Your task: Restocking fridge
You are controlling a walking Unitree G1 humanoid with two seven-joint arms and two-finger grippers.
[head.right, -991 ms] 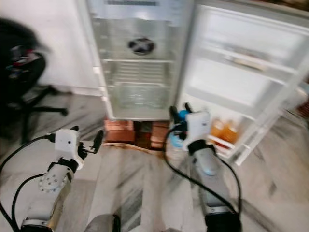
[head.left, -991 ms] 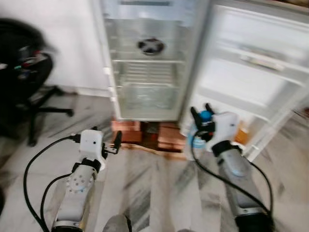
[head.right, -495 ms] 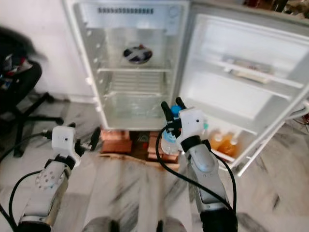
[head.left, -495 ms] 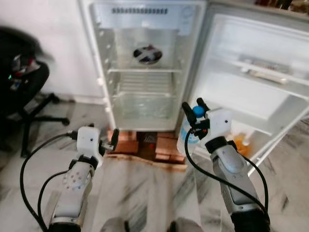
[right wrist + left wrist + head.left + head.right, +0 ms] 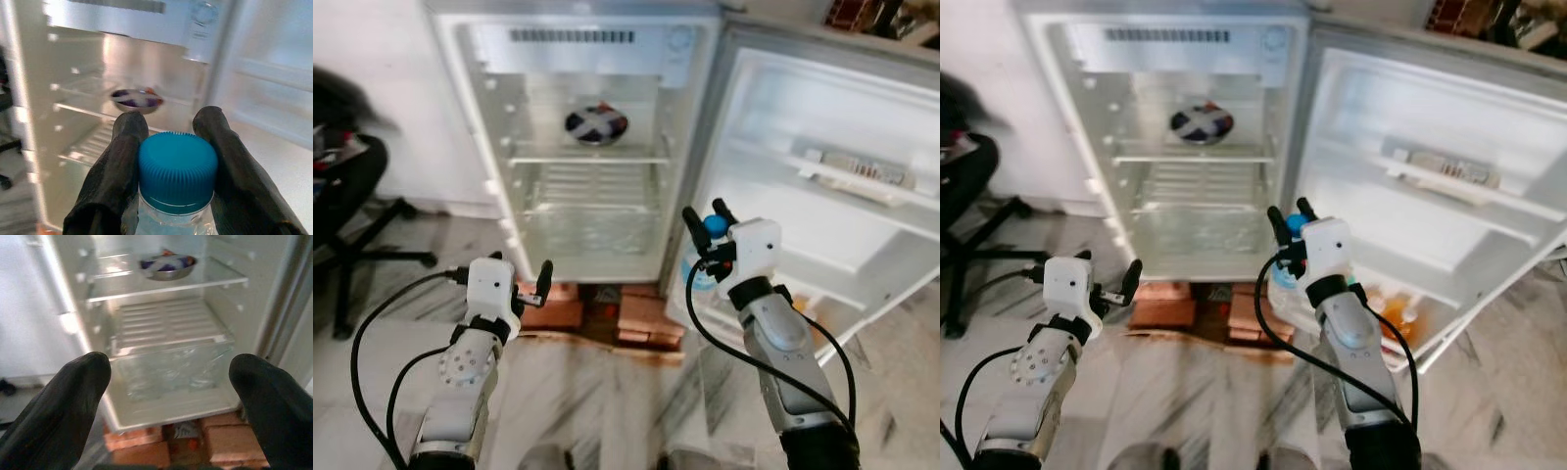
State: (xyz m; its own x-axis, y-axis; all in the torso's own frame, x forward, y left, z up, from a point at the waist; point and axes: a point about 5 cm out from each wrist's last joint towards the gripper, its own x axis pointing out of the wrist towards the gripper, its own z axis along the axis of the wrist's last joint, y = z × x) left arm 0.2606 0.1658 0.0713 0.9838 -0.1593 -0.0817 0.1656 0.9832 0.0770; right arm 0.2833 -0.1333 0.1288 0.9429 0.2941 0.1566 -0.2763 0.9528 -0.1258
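Note:
The fridge (image 5: pixel 677 147) stands open in front of me, its shelves bare except for a metal bowl (image 5: pixel 595 123) on the upper glass shelf. My right gripper (image 5: pixel 705 217) is shut on a clear water bottle (image 5: pixel 696 276) just below its blue cap (image 5: pixel 177 169), holding it upright before the gap between the fridge body and its door. My left gripper (image 5: pixel 532 282) hangs open and empty lower on the left, pointing at the clear crisper drawer (image 5: pixel 171 360).
The fridge door (image 5: pixel 842 225) swings out to the right, with orange bottles (image 5: pixel 1393 318) in its lowest rack. Red bricks (image 5: pixel 642 315) prop up the fridge. A black office chair (image 5: pixel 342 196) stands at the left on the marble floor (image 5: pixel 607 392).
The whole view has shifted and sharpened as the camera came nearer the fridge. The right gripper still holds the bottle, and the left stays open.

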